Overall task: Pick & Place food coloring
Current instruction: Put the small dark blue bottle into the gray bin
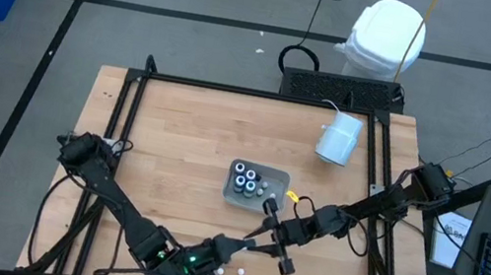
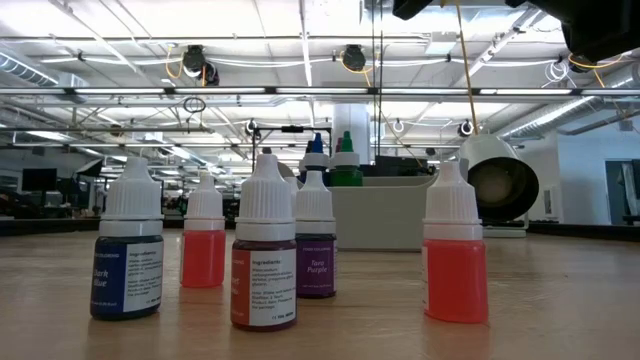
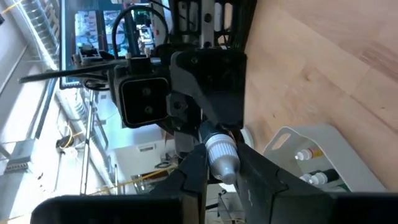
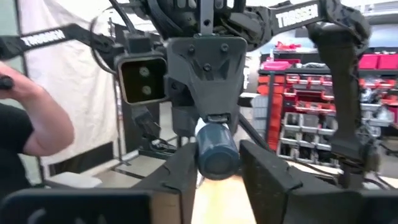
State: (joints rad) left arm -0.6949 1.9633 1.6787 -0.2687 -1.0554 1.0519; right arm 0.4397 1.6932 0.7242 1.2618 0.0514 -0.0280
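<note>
A small dark-blue food coloring bottle [image 4: 216, 152] with a white cap [image 3: 221, 154] hangs in the air between my two grippers, over the table's near middle. My left gripper [image 3: 222, 167] is shut on its cap end. My right gripper [image 4: 217, 163] faces the left one and is shut on the bottle's base end. Several other small bottles stand on their bases on the wood near the front edge: dark blue [image 2: 128, 255], red [image 2: 204, 245], purple [image 2: 315, 250] and red [image 2: 455, 255]. The grey tray [image 1: 256, 184] holds dark round bottles. My left gripper pinches the bottle's white ribbed cap [image 3: 219, 148] between its two fingers, coming nearly level from the table's near-left side. The bottle points along the fingers, cap toward the wrist, lifted clear of the table. My right gripper has the bottle's dark-blue body by its base end [image 4: 215, 163], one finger on each side. It comes roughly level from the table's right, in line with the bottle. The round base faces the wrist, and the bottle lies roughly level, clear of the table.
A big white cylinder [image 1: 340, 136] lies on its side at the table's far right. A small yellow tag is attached to my right arm, near its gripper. A black frame [image 1: 263, 94] borders the table. A person's arm [image 4: 31, 124] shows beyond the table.
</note>
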